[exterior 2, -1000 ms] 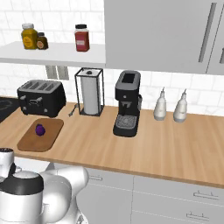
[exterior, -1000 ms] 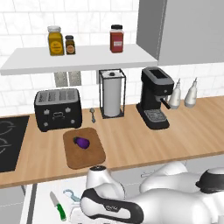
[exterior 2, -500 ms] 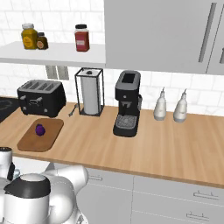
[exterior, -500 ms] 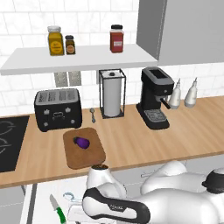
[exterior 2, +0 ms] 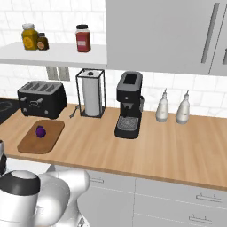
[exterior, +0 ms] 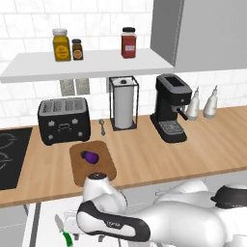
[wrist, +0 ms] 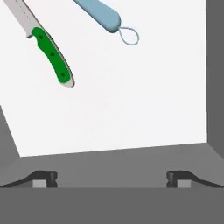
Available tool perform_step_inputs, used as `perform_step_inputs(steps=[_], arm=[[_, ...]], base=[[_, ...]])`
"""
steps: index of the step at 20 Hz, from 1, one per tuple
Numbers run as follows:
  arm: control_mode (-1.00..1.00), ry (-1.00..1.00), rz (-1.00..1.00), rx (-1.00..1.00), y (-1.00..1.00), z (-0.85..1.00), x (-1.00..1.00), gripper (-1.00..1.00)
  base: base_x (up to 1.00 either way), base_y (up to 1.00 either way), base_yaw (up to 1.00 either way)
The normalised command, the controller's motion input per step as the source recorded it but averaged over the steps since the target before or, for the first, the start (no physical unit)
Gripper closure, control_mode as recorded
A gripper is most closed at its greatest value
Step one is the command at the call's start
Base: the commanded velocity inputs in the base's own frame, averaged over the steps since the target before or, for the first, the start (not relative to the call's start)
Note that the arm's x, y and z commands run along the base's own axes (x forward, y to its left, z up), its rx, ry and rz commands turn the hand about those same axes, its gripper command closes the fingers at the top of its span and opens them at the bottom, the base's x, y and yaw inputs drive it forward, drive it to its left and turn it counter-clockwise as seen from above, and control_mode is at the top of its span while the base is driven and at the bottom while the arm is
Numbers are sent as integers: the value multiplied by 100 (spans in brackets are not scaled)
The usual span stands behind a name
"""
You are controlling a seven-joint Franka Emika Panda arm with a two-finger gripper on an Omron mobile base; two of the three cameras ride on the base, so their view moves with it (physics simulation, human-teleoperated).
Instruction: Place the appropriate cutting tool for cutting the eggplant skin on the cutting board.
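The light-blue peeler (wrist: 99,14) lies on the white floor of an open drawer (wrist: 131,100); its handle and end loop show at the top of the hand view. The green-handled knife (wrist: 52,54) lies to its left, also seen as the knife (exterior: 63,232) in the drawer below the counter. My gripper (wrist: 112,177) is open above the drawer, short of both tools, with nothing between its fingers. The brown cutting board (exterior: 101,170) lies on the counter with the purple eggplant (exterior: 89,156) on it; from the right they appear as the board (exterior 2: 31,144) and the eggplant (exterior 2: 40,131).
A black toaster (exterior: 64,120) stands behind the board, with a paper towel holder (exterior: 124,103) and coffee machine (exterior: 170,114) to its right. Two white bottles (exterior: 202,102) sit at the far right. A cooktop (exterior: 9,157) lies left. The drawer's grey walls (wrist: 214,78) border the tools.
The arm has swung a little further over the open drawer, covering the peeler in the left base view. The board and eggplant have not moved.
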Motion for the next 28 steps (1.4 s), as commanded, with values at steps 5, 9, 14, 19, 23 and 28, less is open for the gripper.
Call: perform_step_inputs(steps=[5,9,14,19,23,28], arm=[[-100,-13,5,-19,20,0,14,-100],[-100,-19,9,-19,14,-1,0,-100],[-100,-12,10,-14,-3,2,0,-100],[-100,-3,8,-10,-15,0,17,-100],[-100,0,10,-8,-10,0,30,-100],[-100,0,16,-5,-2,-13,12,-100]], base=[[0,0,0],[0,0,0],[0,0,0],[0,0,0],[0,0,0],[0,0,0]])
